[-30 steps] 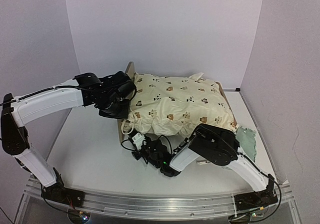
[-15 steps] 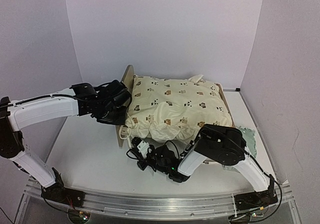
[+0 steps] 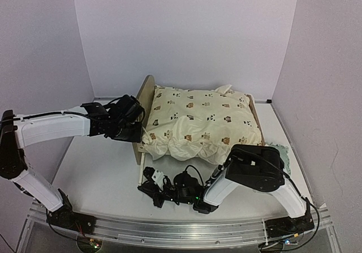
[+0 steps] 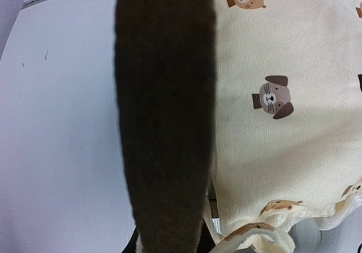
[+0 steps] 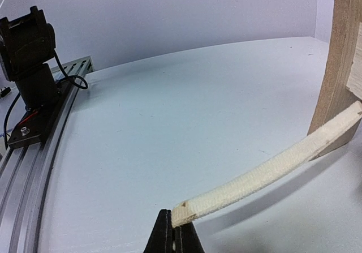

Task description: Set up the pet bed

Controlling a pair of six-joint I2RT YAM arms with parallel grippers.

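1. Now we see the pet bed point(image 3: 145, 94) standing mid-table toward the back wall, with its arched headboard point(image 5: 339, 66) on the left side.
2. We find the cream bear-print cushion point(image 3: 198, 120) lying on the bed and covering its base.
3. Our left gripper point(image 3: 136, 129) sits against the headboard's outer face; we cannot tell whether its jaws are closed or parted.
4. Our right gripper point(image 5: 172, 230) is pinched tight on the end of the cushion's tie point(image 5: 266, 174), low over the table point(image 3: 96, 168) near the headboard.

White table point(image 3: 102, 174) bears pet bed point(image 3: 145, 94), green pillow point(image 3: 281, 152)
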